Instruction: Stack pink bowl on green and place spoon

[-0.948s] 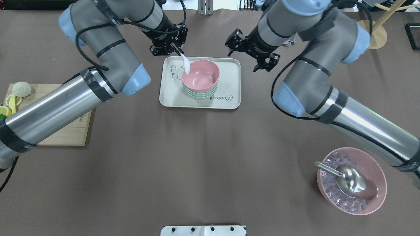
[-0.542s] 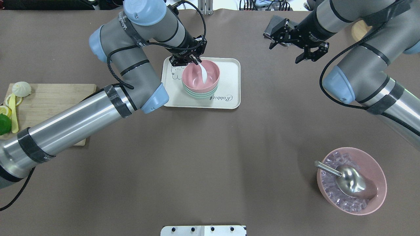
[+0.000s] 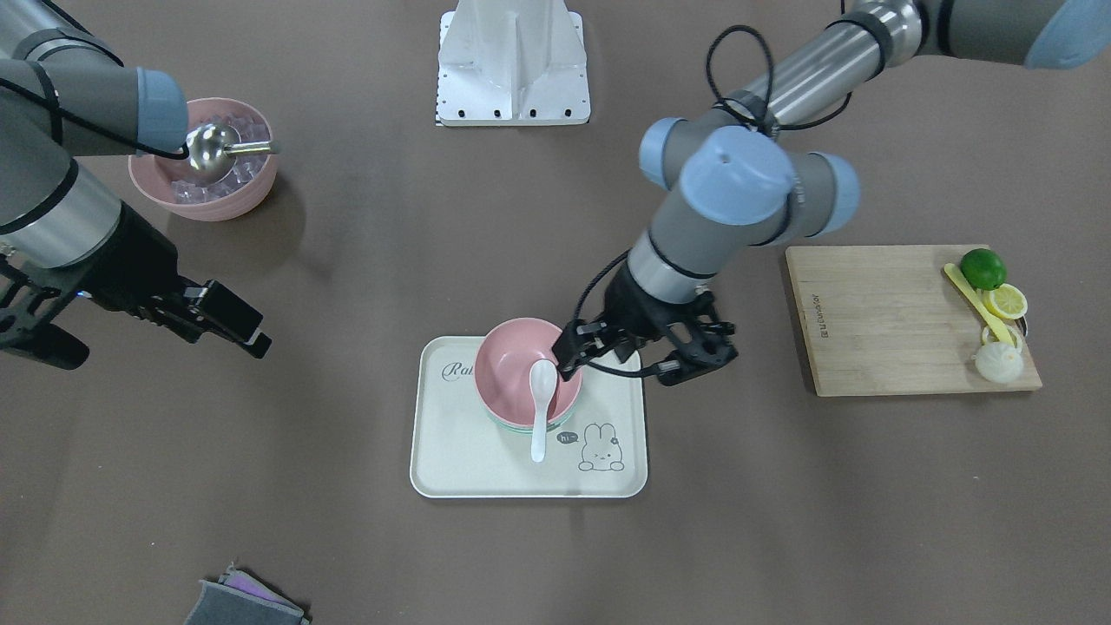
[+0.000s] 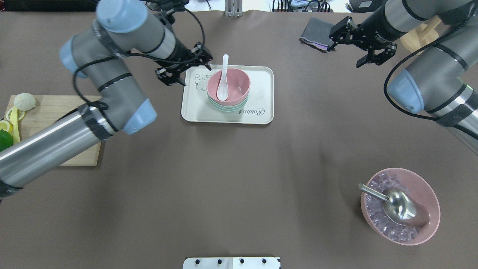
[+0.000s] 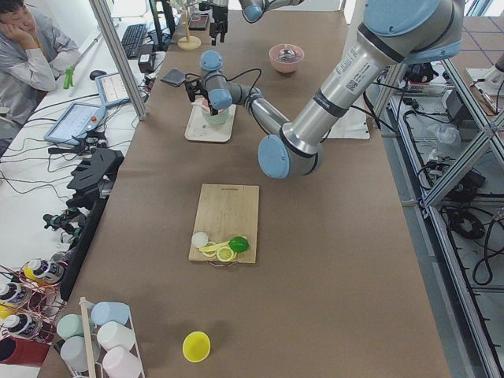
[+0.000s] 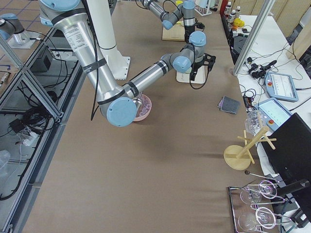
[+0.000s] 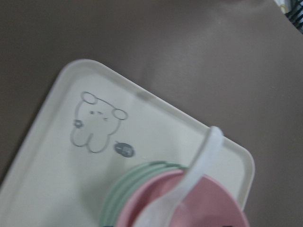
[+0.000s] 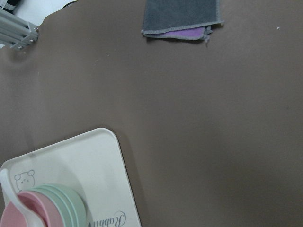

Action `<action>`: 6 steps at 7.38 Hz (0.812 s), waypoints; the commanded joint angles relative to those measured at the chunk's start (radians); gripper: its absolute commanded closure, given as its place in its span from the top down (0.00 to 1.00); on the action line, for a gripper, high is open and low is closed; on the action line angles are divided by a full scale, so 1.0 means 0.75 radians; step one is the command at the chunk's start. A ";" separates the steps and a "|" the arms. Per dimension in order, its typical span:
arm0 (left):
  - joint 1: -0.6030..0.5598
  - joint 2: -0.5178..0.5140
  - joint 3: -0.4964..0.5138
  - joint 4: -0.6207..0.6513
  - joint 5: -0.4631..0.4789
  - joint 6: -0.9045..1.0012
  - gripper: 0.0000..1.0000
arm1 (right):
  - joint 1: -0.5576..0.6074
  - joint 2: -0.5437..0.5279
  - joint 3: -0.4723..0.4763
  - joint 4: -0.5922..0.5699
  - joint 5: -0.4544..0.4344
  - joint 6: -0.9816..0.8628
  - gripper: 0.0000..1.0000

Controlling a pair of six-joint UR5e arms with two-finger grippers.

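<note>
A pink bowl (image 4: 235, 87) sits nested on top of the green bowls (image 4: 227, 108) on a cream tray (image 4: 261, 108). A white spoon (image 4: 223, 80) lies in the pink bowl, scoop inside, handle over the far rim; it also shows in the front view (image 3: 540, 408). My left gripper (image 4: 183, 70) is open and empty, just left of the tray's far corner, apart from the spoon. Its wrist view shows the spoon handle (image 7: 201, 170) over the bowls. My right gripper (image 4: 351, 48) is open and empty, far to the right of the tray.
A grey cloth (image 4: 315, 31) lies at the far edge by the right gripper. A wooden stand (image 4: 420, 37) is at the far right. A pink bowl of ice with a metal scoop (image 4: 399, 205) sits near right. A cutting board (image 4: 56, 112) with fruit is at the left.
My left gripper has let go of the spoon, which now rests in the pink bowl, and has drawn back to the left. My right gripper has moved a little farther right.
</note>
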 commanded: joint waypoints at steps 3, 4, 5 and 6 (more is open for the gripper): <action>-0.341 0.812 -0.449 0.119 -0.111 1.121 0.98 | 0.330 -0.345 -0.032 -0.065 0.104 -0.956 1.00; -0.433 0.911 -0.439 0.121 -0.115 1.357 0.98 | 0.392 -0.351 -0.054 -0.179 0.090 -1.197 1.00; -0.507 0.961 -0.419 0.125 -0.115 1.505 0.98 | 0.455 -0.353 -0.089 -0.263 0.082 -1.402 1.00; -0.579 0.981 -0.368 0.138 -0.184 1.585 0.98 | 0.514 -0.357 -0.156 -0.278 0.084 -1.570 1.00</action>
